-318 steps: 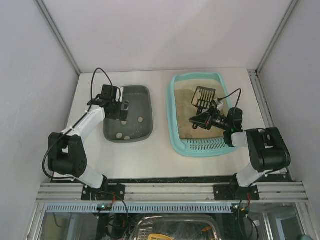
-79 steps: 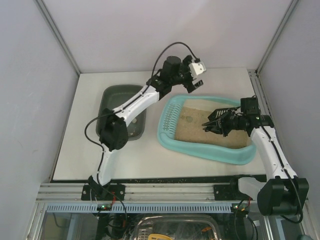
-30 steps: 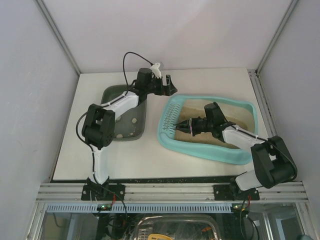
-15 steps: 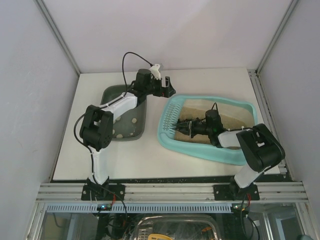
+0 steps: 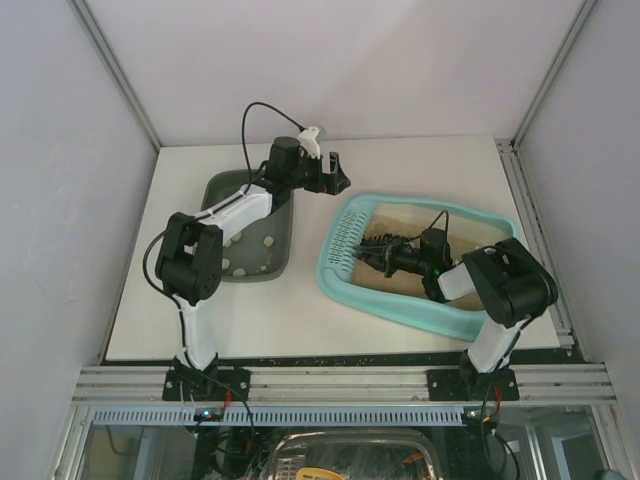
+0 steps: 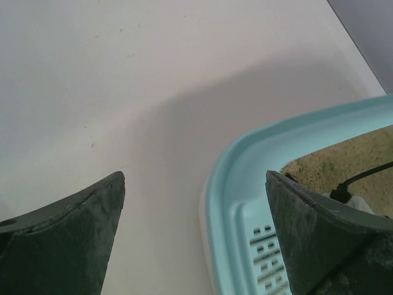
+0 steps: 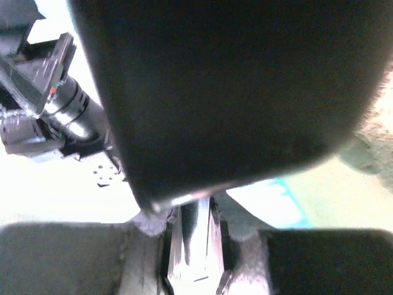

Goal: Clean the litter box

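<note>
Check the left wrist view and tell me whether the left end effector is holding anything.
No: the left end effector is wide open, with only the table and the litter box rim showing between its fingers.

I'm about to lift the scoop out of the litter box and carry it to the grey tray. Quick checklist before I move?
1. Grip: right pincer shut on the scoop: ok.
2. Load on the scoop: cannot tell; a dark shape blocks the right wrist view.
3. The left pincer open and empty: ok.
4. The left pincer off the litter box: ok, it hangs beside the box's corner.
5. Way over the grey tray free: not ok, the left arm stretches across it.
6. Room in the grey tray: ok, mostly bare.
</note>
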Tool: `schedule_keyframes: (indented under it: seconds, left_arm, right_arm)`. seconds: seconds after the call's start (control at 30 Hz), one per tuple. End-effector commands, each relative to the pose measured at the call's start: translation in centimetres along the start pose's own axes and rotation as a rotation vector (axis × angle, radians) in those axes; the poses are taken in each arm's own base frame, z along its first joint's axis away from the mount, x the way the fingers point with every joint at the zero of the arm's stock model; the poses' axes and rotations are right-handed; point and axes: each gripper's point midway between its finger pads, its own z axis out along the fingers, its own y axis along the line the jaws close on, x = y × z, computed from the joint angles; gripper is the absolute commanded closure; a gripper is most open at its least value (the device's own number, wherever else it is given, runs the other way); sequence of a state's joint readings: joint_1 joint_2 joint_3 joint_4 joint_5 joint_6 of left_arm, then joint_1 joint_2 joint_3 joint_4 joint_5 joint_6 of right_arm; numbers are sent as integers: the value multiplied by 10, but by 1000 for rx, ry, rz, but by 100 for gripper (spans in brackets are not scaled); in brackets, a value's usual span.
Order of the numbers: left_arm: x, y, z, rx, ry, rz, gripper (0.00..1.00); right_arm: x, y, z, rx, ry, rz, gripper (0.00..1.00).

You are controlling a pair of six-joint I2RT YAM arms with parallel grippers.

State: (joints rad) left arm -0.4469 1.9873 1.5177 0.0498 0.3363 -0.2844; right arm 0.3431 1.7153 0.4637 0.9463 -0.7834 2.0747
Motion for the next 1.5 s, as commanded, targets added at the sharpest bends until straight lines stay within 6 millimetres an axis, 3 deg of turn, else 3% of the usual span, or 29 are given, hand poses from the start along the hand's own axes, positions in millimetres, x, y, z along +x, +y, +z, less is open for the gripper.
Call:
schedule_keyframes:
  seconds: [0.0, 0.4, 0.77, 1.03, 1.2, 1.47]
  left_arm:
    - [-22, -10, -15, 25, -53, 44, 0]
    - [-19, -10, -16, 33, -42, 38, 0]
    - [-14, -8, -17, 45, -30, 25, 0]
    - [-5, -6, -17, 51, -11, 20, 0]
    - [-1, -9, -19, 69, 4, 48, 0]
    - [4, -9, -22, 92, 31, 67, 0]
  right_arm:
    - [-14, -14, -11, -40, -14, 30, 100]
    - [-7, -9, -33, -6, 15, -48, 100]
    - [0, -35, -66, 101, 79, -163, 100]
    - [5, -47, -64, 73, 143, -239, 100]
    - [1, -65, -64, 54, 129, -264, 100]
    - [-3, -66, -64, -33, 113, -299, 100]
